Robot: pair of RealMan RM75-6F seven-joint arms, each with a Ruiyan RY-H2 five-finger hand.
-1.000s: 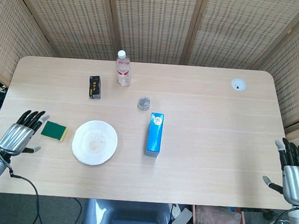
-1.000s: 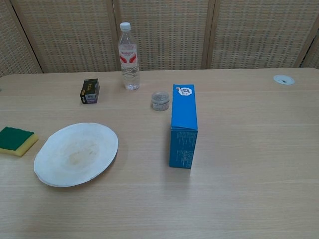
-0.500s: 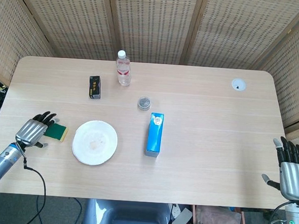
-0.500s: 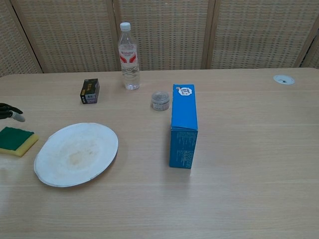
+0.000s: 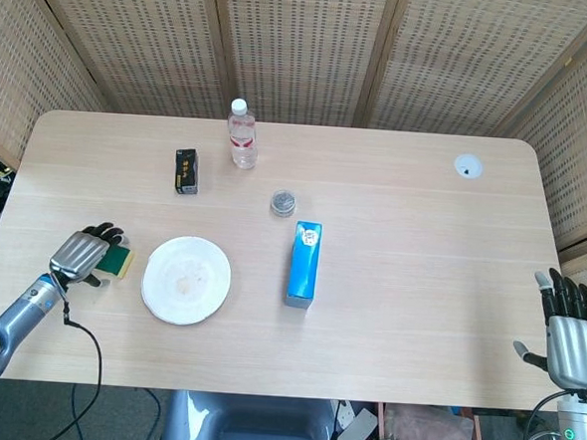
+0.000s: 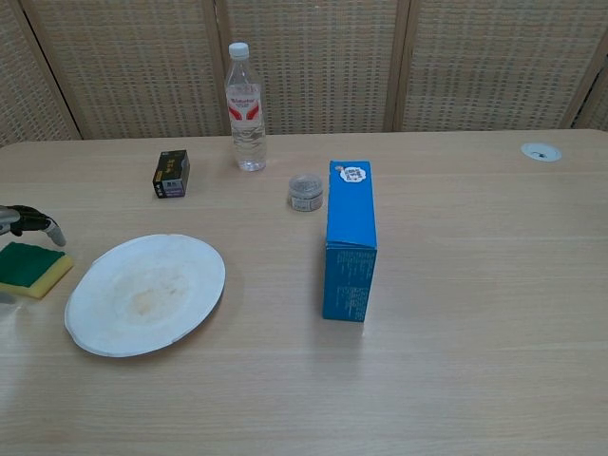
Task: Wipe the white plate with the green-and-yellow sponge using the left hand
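The white plate lies at the table's front left, with a faint brownish smear in its middle. Just left of it lies the green-and-yellow sponge, green side up. My left hand hovers over the sponge's left part, fingers spread and pointing toward the plate, holding nothing. In the chest view only its fingers and part of the silver hand show, above the sponge's far edge. My right hand hangs off the table's front right corner, fingers apart and empty.
A blue carton stands upright right of the plate. Behind it are a small round tin, a black box and a water bottle. A white disc sits at the far right. Wicker screens close the back.
My left hand has moved right from the table's left edge and now covers the sponge's left part. The right hand has hardly moved.
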